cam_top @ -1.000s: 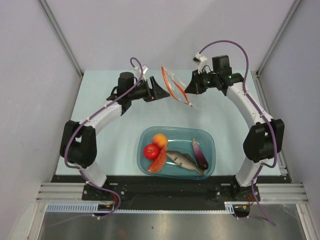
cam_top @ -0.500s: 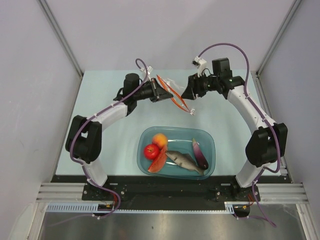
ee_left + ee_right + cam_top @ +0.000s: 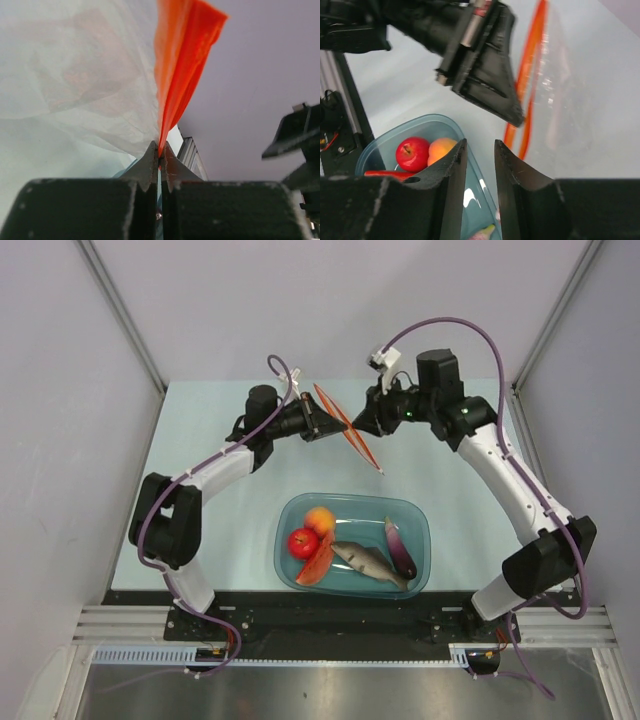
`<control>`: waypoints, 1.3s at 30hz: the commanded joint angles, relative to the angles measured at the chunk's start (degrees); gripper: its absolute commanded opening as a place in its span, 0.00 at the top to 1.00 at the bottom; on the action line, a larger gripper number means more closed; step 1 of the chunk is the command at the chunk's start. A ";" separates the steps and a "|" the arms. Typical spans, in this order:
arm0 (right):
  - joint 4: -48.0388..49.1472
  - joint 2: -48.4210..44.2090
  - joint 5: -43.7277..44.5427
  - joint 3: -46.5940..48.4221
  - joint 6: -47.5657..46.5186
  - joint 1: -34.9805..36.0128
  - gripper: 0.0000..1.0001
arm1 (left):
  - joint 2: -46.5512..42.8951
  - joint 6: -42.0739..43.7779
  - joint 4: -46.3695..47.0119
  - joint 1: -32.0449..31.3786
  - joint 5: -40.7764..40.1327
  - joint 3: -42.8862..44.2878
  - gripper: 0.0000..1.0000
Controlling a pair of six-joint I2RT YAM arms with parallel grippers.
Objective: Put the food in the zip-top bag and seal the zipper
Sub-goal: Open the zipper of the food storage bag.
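Film this thin and crinkly will likely sag and slip, so the zip-top bag [image 3: 345,428], hanging above the bench [image 3: 450,500], is best taken by its stiffer zipper [image 3: 176,70], where the left jaws are clamped while the right jaws stand parted and empty.

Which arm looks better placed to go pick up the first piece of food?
Right, probably. The right gripper is open and empty, while the left gripper is clamped on the zipper of the zip-top bag. The food sits in the teal tub.
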 commanded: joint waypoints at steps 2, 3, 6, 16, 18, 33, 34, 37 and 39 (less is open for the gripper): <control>2.80 0.92 0.17 -1.92 -2.77 2.24 0.66 | -3.13 -1.35 5.82 -0.44 2.91 -0.05 1.00; 2.89 1.97 0.52 -1.84 -3.38 2.24 0.66 | -3.21 -1.26 5.82 -0.44 3.08 0.03 1.00; 2.63 2.85 0.53 -1.49 -4.61 2.06 0.66 | -3.39 -1.08 5.56 -0.44 3.61 -0.23 1.00; 3.15 5.23 0.26 -2.63 -6.28 1.71 0.64 | -3.66 -0.47 6.08 -0.44 5.90 -0.40 1.00; 3.33 5.49 0.26 -3.07 -6.20 1.80 0.62 | -3.74 -0.56 6.61 -0.44 6.16 -0.49 1.00; 4.56 6.37 -0.35 -4.83 -5.67 1.02 0.79 | -4.18 -1.17 8.28 -0.44 7.04 -1.55 1.00; 4.56 6.20 -0.53 -4.83 -5.58 0.75 0.81 | -4.36 -1.17 8.28 -0.44 7.13 -1.63 1.00; 4.56 5.32 -0.79 -4.74 -5.41 -0.65 0.82 | -4.45 -0.82 7.85 -0.44 6.95 -1.55 1.00; 4.74 4.70 -1.58 -4.48 -4.88 -1.01 0.80 | -4.36 -0.82 7.67 -0.44 6.95 -1.37 1.00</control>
